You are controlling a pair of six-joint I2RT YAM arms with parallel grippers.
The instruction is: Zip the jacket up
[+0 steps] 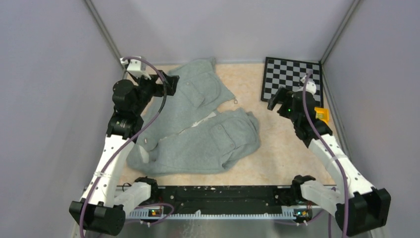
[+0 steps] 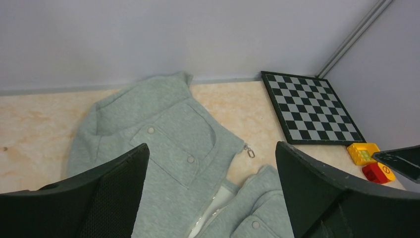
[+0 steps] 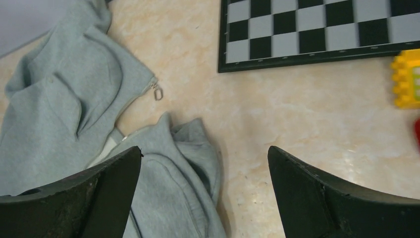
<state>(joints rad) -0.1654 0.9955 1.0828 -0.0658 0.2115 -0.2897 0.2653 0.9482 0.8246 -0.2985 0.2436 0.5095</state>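
Note:
The light-grey fleece jacket (image 1: 198, 129) lies crumpled on the table, its two front panels parted toward the right. The pale zipper (image 2: 213, 206) shows between the panels. The metal pull (image 1: 235, 102) hangs off the far panel's corner onto the table, also seen in the left wrist view as the pull (image 2: 249, 151) and in the right wrist view as the pull (image 3: 158, 92). My left gripper (image 1: 171, 84) hovers open over the jacket's far left part (image 2: 212, 146). To the right of the jacket my right gripper (image 1: 275, 101) is open above bare table (image 3: 204, 148), holding nothing.
A black-and-white chessboard (image 1: 292, 79) lies at the back right corner. A yellow block (image 2: 363, 152) and a red block (image 2: 378, 172) sit just in front of it near the right wall. Grey walls enclose the table on three sides.

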